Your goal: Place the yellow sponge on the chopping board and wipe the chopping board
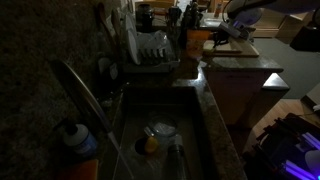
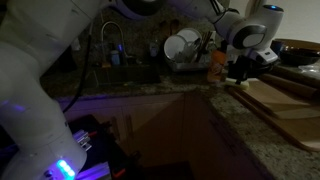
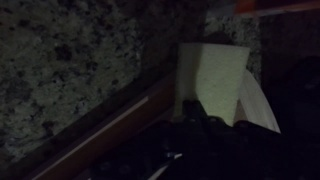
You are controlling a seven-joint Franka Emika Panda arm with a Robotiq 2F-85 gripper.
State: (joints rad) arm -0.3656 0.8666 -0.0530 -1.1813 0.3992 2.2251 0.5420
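the gripper (image 3: 205, 115) is closed down tight, and its jaws seem to pinch one end of the yellow sponge (image 3: 215, 72). the sponge sticks out past the fingertips over the granite countertop (image 3: 60, 60), just beside a wooden edge that is probably the chopping board (image 2: 285, 105). the sponge should be light, soft and squashy, not fragile, and a pinch across its middle would suit wiping. the board looks flat and stiff. the kitchen is very dim, and the sink (image 1: 150, 140) lies well apart.
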